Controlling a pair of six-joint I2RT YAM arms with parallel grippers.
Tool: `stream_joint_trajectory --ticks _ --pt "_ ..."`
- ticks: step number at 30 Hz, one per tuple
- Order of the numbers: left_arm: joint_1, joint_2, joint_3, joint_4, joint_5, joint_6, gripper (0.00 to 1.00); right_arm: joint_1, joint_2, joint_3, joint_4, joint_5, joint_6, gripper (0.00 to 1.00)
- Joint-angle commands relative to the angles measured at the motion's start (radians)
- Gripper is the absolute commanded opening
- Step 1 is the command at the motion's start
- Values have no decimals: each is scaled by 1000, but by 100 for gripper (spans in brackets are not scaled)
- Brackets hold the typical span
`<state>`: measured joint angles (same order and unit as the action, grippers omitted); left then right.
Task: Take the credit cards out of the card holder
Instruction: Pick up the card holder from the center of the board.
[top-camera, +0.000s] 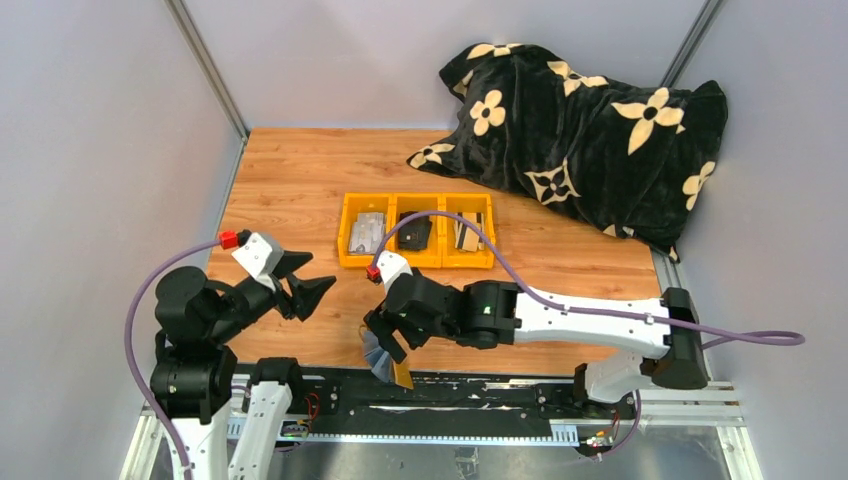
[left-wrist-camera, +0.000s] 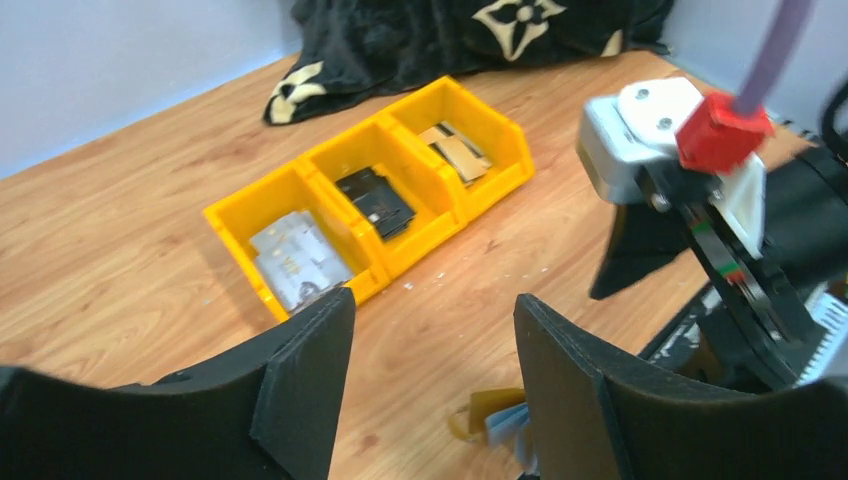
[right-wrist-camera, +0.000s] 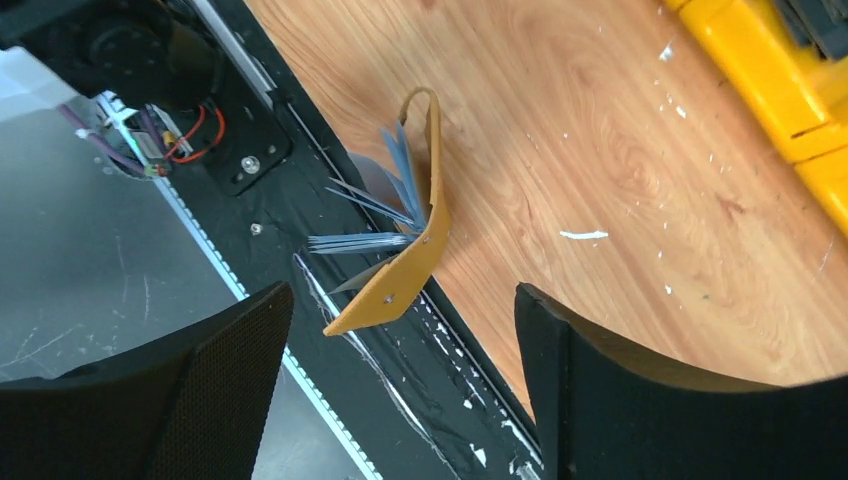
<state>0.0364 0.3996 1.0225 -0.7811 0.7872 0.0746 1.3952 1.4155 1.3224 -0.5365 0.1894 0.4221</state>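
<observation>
Mustard card holder (right-wrist-camera: 402, 272) splayed beneath spread right claw (right-wrist-camera: 400, 300).

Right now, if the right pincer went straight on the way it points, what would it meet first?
Probably the card holder, splayed open at the table's near edge, framed between the right pincer's open fingers; depth is unclear.

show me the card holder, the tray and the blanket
card holder (right-wrist-camera: 405, 272): right wrist view, mustard outer flap
tray (top-camera: 455, 261): top view, front wall
blanket (top-camera: 590, 110): top view, its middle
</observation>
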Motion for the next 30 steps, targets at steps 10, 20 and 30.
stream_joint_trajectory --ticks 10,20,30 --pt "-2 61 -1 -5 -289 31 82 67 271 125 -183 168 165 88" --pt "-1 66 6 -44 -337 42 82 65 301 126 -96 162 164 90" --pt "-1 81 19 -61 -371 40 82 44 335 135 -61 110 179 88"
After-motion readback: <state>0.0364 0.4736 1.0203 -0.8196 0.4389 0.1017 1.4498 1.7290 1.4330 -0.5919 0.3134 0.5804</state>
